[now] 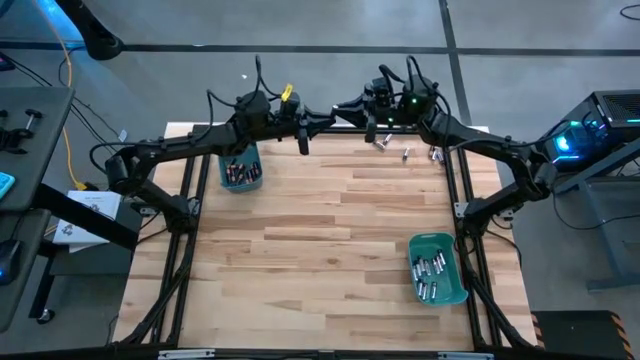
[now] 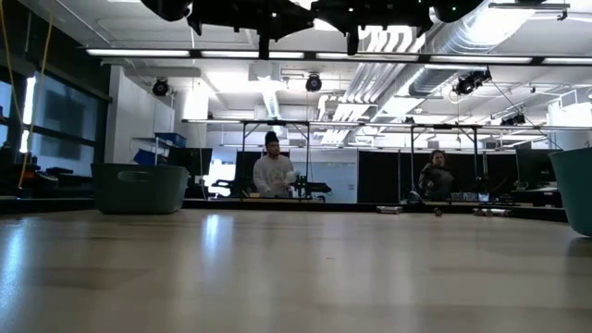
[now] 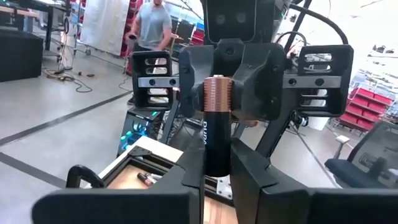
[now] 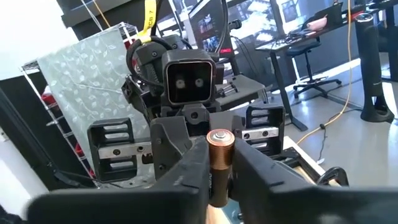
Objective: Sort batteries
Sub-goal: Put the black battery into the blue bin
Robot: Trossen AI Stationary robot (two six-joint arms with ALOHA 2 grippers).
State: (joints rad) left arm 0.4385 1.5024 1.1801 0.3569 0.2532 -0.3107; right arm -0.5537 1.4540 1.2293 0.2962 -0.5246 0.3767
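Observation:
Both grippers meet high above the table's far edge, facing each other: left gripper [image 1: 318, 118] [image 3: 217, 171], right gripper [image 1: 350, 107] [image 4: 217, 171]. Between them is one battery [image 3: 217, 134], dark with a copper end [image 4: 221, 149], and each gripper is shut on it. A teal bin [image 1: 240, 170] at the far left holds dark batteries. A second teal bin [image 1: 437, 266] at the near right holds silvery ones. A few loose batteries [image 1: 407, 152] lie on the wood near the far edge. My left gripper pinches the battery's dark body [image 3: 217, 155] between its two fingers, near the end away from the copper. The battery is lifted clear, high above the table. My right gripper pinches the same battery at its copper end [image 4: 221, 155] between its two fingers, coming from the opposite side to the left gripper. In the left wrist view its fingers [image 3: 189, 78] flank the copper band [image 3: 217, 93].
Most of the wooden table top [image 1: 320, 230] lies between the two bins. In the low view the left bin [image 2: 139, 188] and the right bin's edge [image 2: 575, 190] stand at the sides. People [image 2: 275, 172] are in the room behind the table.

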